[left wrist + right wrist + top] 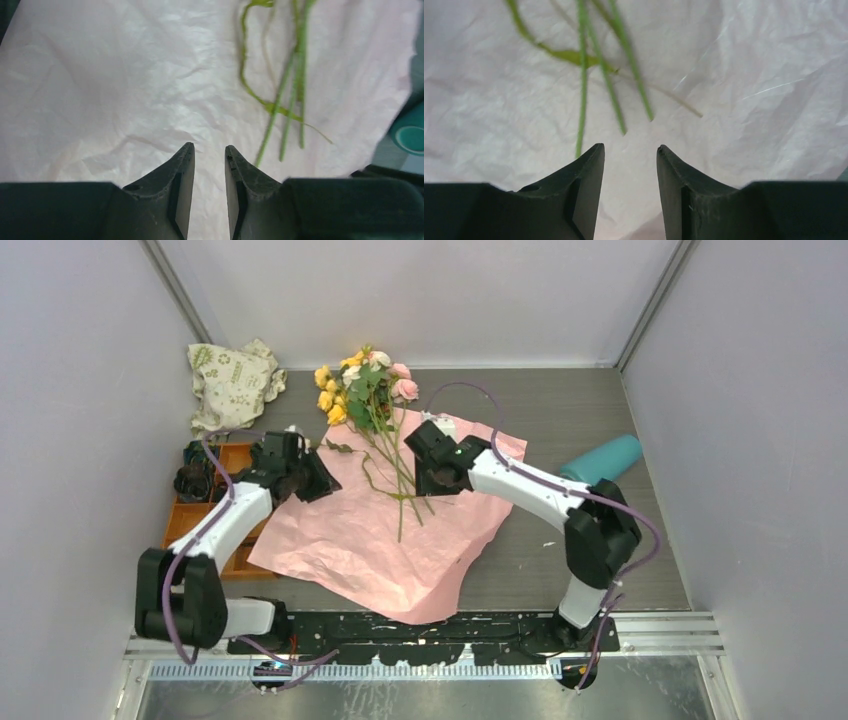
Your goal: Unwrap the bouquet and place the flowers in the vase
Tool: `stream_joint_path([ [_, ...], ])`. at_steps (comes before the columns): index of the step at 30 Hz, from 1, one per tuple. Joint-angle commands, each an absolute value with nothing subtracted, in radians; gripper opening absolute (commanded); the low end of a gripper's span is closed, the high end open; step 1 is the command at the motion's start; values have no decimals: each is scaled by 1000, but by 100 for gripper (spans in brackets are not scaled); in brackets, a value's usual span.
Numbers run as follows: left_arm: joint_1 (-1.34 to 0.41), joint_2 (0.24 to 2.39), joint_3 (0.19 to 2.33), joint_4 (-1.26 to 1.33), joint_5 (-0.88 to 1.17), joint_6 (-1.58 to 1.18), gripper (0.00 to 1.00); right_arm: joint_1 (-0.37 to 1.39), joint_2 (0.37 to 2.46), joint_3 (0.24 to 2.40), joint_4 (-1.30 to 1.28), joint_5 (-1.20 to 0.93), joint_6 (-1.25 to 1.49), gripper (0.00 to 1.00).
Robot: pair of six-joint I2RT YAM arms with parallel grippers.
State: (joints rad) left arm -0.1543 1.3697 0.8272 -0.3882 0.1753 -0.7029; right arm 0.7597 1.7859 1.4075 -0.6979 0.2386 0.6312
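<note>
The bouquet lies unwrapped, its pink wrapping paper (385, 540) spread flat on the table. The flowers (362, 388) rest across the paper's far part, yellow, pink and white heads at the back. Their green stems (403, 485) point toward me. The teal vase (601, 460) lies on its side at the right, off the paper; its mouth (411, 136) shows in the left wrist view. My left gripper (322, 483) (209, 150) hovers open over the paper's left edge, empty. My right gripper (432, 480) (630, 150) is open just right of the stem ends (616, 75), holding nothing.
A beige printed cloth bag (232, 380) sits crumpled at the back left. An orange compartmented tray (205, 525) stands at the left under my left arm. White walls close in the table on three sides.
</note>
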Motion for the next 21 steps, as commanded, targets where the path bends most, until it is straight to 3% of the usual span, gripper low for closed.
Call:
stream_joint_path([
  [1,-172,1203,843,-454,160,-697,31,885,1643,1280,-765,284,694,49],
  [12,-184,1112,863,-493,221,-717,31,1097,1353,926,-827,316,1074,49],
  [18,-210,1099,885,-486,239,-737,32,1055,1277,1126,-1027,598,1090,53],
  [21,-259,1111,904,-463,233,-749,31,866,1292,1237,-1039,585,1019,55],
])
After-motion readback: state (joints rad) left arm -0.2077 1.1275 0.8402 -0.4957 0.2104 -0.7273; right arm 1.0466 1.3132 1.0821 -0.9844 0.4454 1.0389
